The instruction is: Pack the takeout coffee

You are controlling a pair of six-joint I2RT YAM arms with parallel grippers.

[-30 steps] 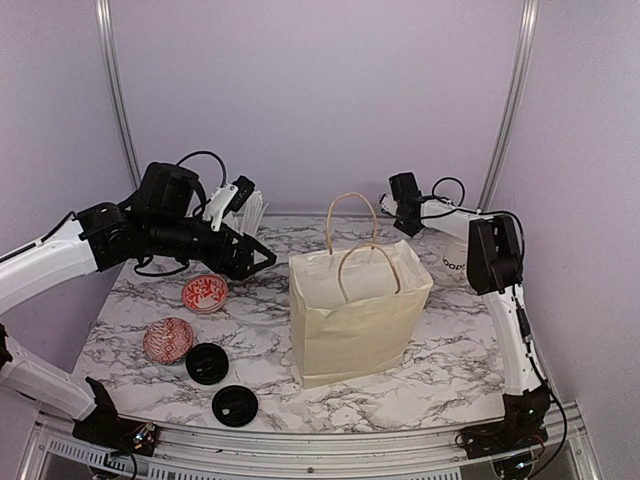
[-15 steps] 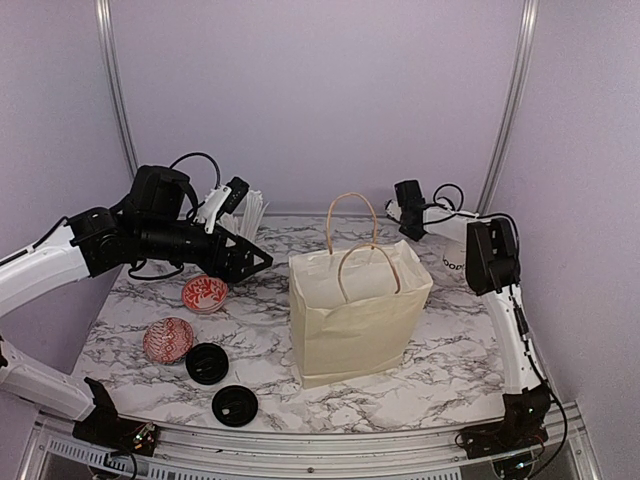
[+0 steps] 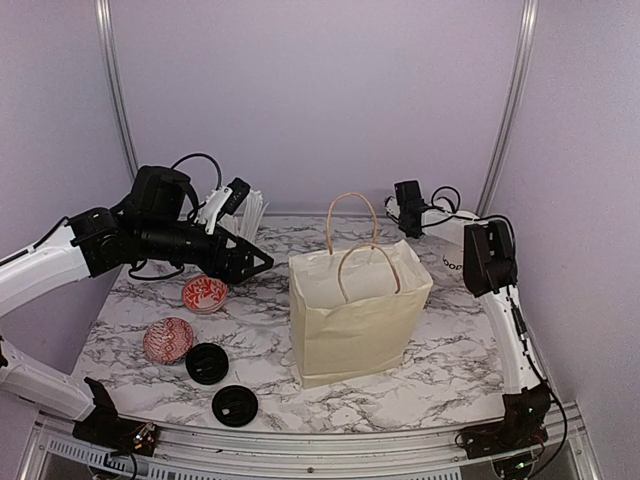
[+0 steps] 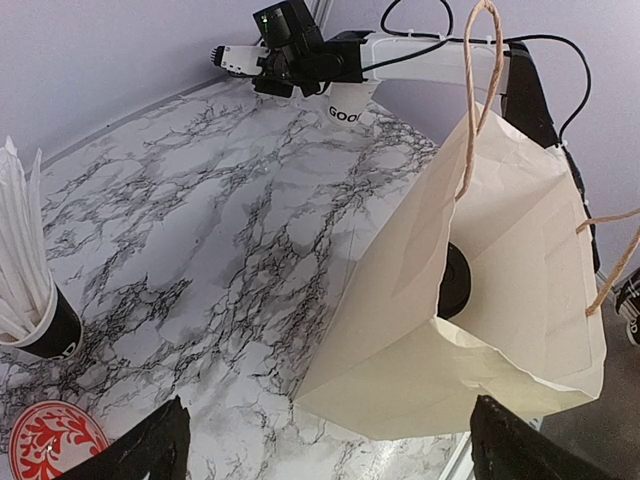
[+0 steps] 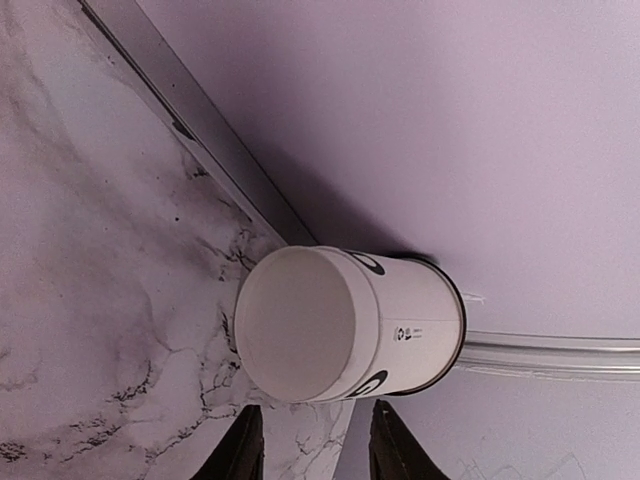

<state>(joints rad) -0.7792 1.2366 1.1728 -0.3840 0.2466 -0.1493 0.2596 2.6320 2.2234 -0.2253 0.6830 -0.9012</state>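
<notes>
A white takeout coffee cup (image 5: 350, 325) with black lettering and a black lid lies with its base toward my right wrist camera, at the table's back edge by the wall. My right gripper (image 5: 320, 442) has its fingers apart just short of it, nothing between them. In the top view that gripper (image 3: 400, 213) is at the back, behind the paper bag (image 3: 355, 320). Another white lettered cup (image 3: 452, 263) shows under the right forearm. A round black lid (image 4: 455, 283) shows inside the bag (image 4: 500, 300). My left gripper (image 3: 262, 262) hangs wide open left of the bag.
Two red-patterned bowls (image 3: 205, 293) (image 3: 167, 340) and two loose black lids (image 3: 207, 363) (image 3: 235, 405) lie at the front left. A black cup of white sticks (image 3: 250, 212) stands at the back left. The bag's handles stand upright.
The right gripper's fingers have drawn closer together and its wrist has shifted slightly at the back. The left arm has barely moved. The bag has not moved.
</notes>
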